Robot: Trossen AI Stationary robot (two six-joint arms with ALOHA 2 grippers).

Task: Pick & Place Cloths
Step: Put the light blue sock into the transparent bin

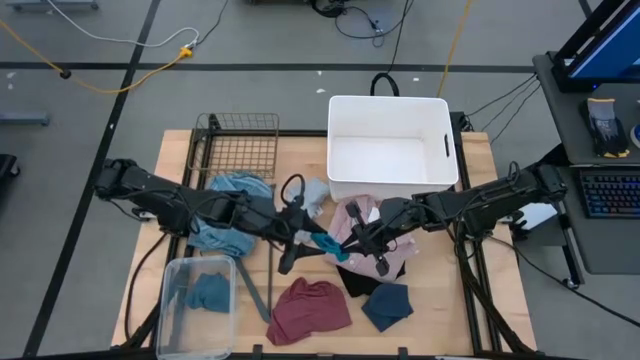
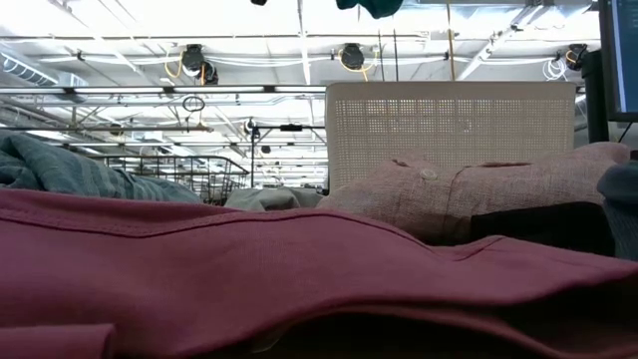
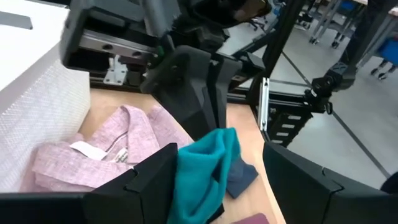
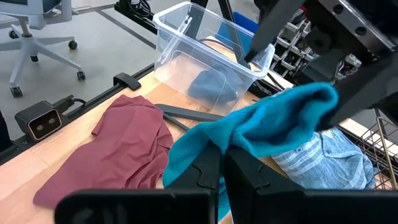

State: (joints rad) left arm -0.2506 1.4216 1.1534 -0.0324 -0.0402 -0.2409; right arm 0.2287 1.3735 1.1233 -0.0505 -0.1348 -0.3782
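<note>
A teal cloth (image 1: 328,243) hangs above the table's middle between my two grippers; its lower end shows at the top of the low view (image 2: 369,6). My right gripper (image 4: 224,155), coming from the right (image 1: 348,245), is shut on it. My left gripper (image 3: 221,158), coming from the left (image 1: 300,245), is open, with one finger on either side of the cloth (image 3: 205,171). The pink shirt (image 1: 372,222), black piece (image 1: 352,280), navy piece (image 1: 388,305) and maroon piece (image 1: 312,308) lie on the table. The blue striped top (image 1: 235,215) lies at the left. My right gripper pinches a bunched fold of the teal cloth (image 4: 249,134) between its two fingers, coming roughly level from the table's right side. The cloth drapes slack to both sides of the fingers and hangs clear of the table. Whether my left gripper's finger (image 3: 155,171) touches the cloth, I cannot tell.
A white tub (image 1: 440,110) stands at the far middle, a wire basket (image 1: 240,145) at the far left. A clear plastic tub (image 1: 180,320) with a grey-blue piece (image 1: 210,292) stands at the near left. A pale grey piece (image 1: 314,195) lies by the white tub.
</note>
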